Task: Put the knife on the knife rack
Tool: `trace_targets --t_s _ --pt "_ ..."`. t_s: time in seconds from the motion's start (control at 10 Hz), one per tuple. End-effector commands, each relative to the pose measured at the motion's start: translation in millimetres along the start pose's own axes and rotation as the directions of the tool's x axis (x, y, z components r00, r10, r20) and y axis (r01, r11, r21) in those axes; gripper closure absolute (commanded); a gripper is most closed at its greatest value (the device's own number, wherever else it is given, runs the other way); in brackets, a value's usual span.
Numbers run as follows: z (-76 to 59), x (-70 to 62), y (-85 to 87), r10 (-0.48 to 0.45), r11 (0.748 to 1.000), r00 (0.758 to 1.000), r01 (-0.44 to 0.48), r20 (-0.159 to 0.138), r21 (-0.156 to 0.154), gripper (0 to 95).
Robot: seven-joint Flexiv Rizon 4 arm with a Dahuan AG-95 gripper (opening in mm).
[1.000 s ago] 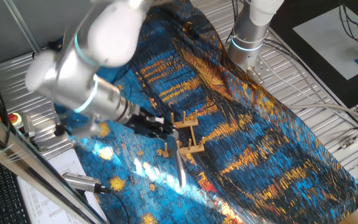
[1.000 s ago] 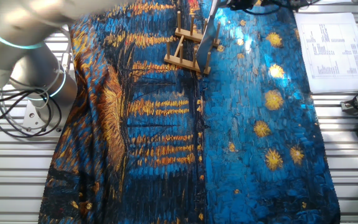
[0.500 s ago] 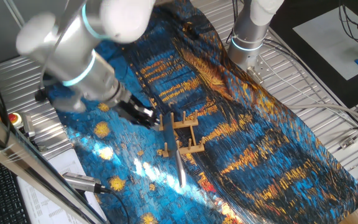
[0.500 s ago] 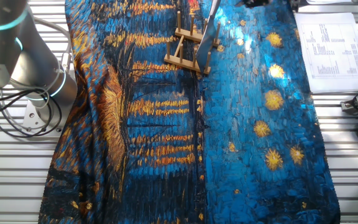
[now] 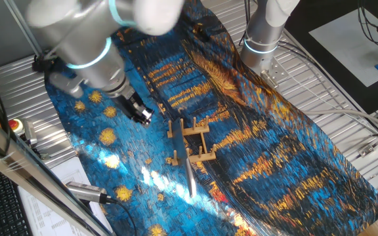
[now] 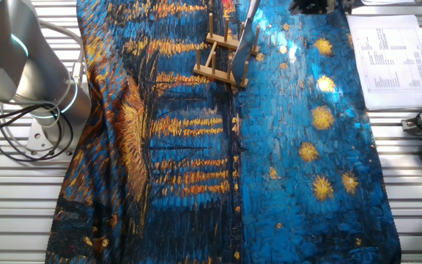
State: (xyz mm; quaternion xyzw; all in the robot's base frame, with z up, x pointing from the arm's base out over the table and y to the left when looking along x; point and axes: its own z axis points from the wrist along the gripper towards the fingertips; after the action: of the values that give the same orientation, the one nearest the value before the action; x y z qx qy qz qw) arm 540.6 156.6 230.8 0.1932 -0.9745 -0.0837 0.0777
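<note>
Knife [image 5: 189, 172] sits on the knife rack [image 5: 190, 141], centre of one fixed view; blade stands on edge between the pegs, sticking out past the rack toward the lower edge. In the other fixed view, rack [image 6: 223, 53] and knife [image 6: 246, 37] are at top centre. Gripper [image 5: 142, 115] hangs upper left of the rack, apart from it, nothing in its grasp; how far open, cannot tell. Blue and gold painted cloth [image 5: 274, 151] covers the table. Silver cylinder [image 5: 87, 191] with black cable lies lower left.
</note>
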Motion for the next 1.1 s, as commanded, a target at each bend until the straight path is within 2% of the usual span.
trace_targets --t_s 0.1,0.2,0.3,0.4,0.5,0.6,0.7,1.1 --pt "-7.0 1.2 -10.2 0.192 0.975 0.977 -0.2 0.093 0.091 95.0" --pt "-7.0 1.2 -10.2 0.265 0.958 0.959 -0.274 0.1 0.085 95.0" --pt "-7.0 1.2 -10.2 0.352 0.93 0.93 -0.361 0.111 0.075 95.0" --pt "-7.0 1.2 -10.2 0.453 0.882 0.876 -0.467 0.164 0.061 95.0" --pt "-7.0 1.2 -10.2 0.484 0.863 0.857 -0.501 0.177 0.064 95.0" --pt "-7.0 1.2 -10.2 0.498 0.85 0.848 -0.518 0.178 0.09 95.0" --pt "-5.9 1.6 -12.7 0.477 0.861 0.861 -0.498 0.177 0.105 95.0" --pt "8.5 17.0 -61.0 0.393 0.899 0.904 -0.416 0.166 0.139 95.0"
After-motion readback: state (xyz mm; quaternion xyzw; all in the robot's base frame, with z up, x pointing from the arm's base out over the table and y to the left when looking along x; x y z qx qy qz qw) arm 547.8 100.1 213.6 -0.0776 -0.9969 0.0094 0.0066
